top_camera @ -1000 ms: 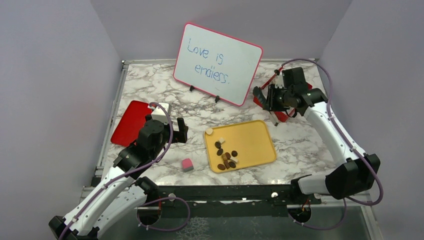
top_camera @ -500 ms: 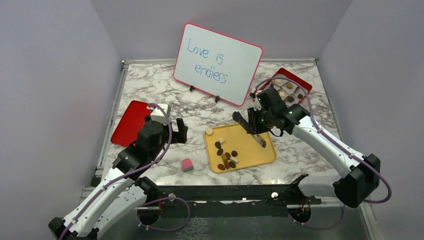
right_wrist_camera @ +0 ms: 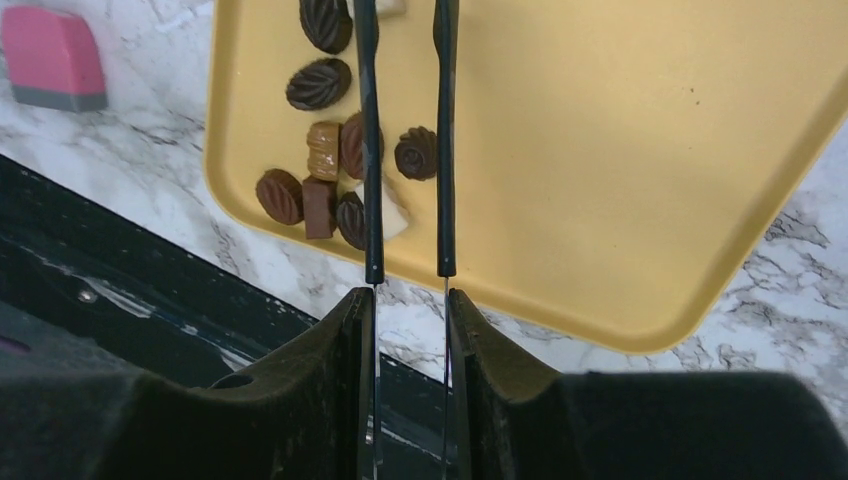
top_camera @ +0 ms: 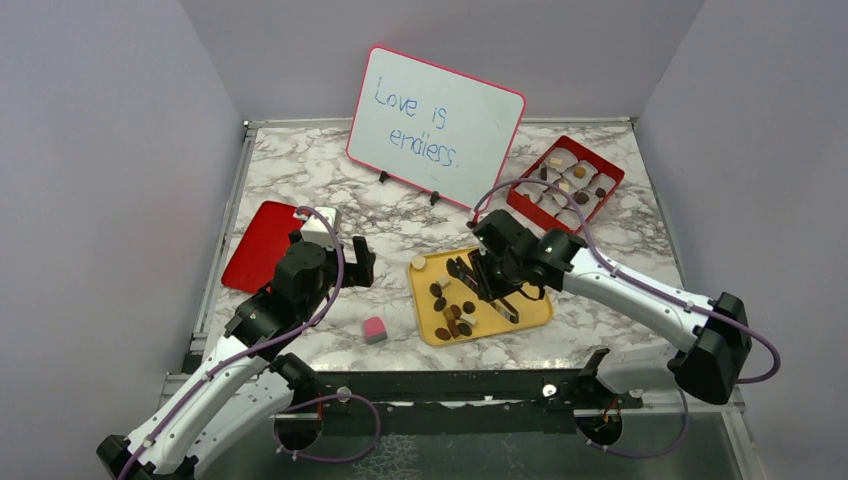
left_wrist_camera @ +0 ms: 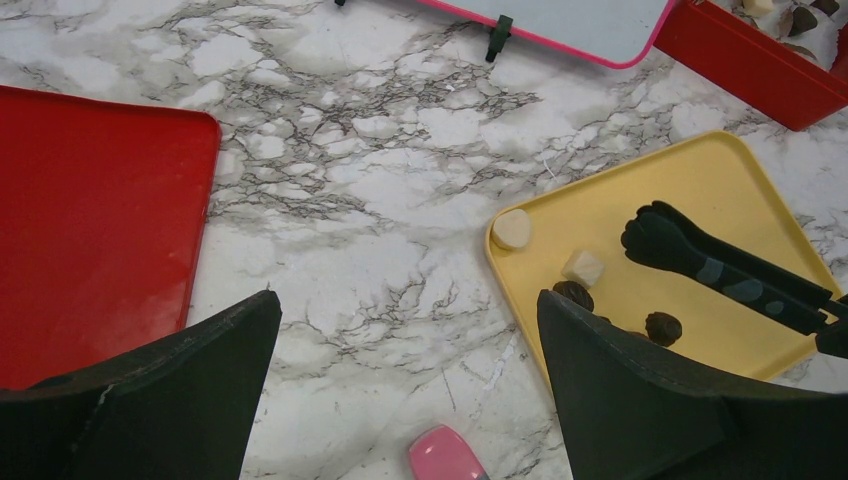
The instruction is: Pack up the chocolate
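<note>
Jaws: your left gripper [left_wrist_camera: 408,312] gapes wide and empty; your right gripper [right_wrist_camera: 408,300] pinches black tongs [right_wrist_camera: 370,150].
Chocolate [right_wrist_camera: 318,85]: clustered on the yellow tray [right_wrist_camera: 620,150]; more sits in the red box [top_camera: 528,208].
Right wrist only: you see leaf ribbing on the dark pieces.
Top view only: the whiteboard [top_camera: 436,125] reads "Love is endless."

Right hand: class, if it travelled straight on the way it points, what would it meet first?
Probably the chocolate pieces on the yellow tray: the tongs the right hand grips point over that cluster. Height above them is unclear.
</note>
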Controlling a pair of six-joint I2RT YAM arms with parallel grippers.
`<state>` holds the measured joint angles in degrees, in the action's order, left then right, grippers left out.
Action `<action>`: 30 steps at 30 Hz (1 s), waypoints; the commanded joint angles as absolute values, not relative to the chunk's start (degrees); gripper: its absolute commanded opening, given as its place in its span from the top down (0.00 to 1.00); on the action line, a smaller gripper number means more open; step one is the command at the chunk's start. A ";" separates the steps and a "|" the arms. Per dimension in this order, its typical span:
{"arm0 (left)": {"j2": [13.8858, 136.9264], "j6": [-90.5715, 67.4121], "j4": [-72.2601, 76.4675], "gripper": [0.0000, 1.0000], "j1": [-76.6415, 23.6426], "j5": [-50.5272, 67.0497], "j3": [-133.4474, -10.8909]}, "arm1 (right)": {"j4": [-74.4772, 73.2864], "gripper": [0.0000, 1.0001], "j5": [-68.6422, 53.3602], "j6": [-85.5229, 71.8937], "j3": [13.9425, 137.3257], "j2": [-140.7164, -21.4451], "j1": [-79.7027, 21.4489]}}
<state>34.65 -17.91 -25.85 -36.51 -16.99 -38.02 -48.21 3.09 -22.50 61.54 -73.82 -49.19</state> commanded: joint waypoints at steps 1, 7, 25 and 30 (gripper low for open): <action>33.65 -17.51 -24.61 0.01 -36.65 -17.77 -37.95 | -51.89 0.64 9.62 -24.75 64.32 -77.46 -52.71; 32.18 -17.62 -24.60 0.01 -36.65 -18.62 -37.78 | -53.26 0.62 11.85 -24.96 66.54 -81.13 -56.02; 31.86 -17.58 -24.57 0.01 -36.65 -18.81 -37.83 | -53.17 0.62 12.22 -24.43 69.58 -85.33 -57.82; 31.73 -17.58 -24.53 0.01 -36.65 -18.81 -37.76 | -53.27 0.61 12.06 -24.21 70.14 -86.82 -58.43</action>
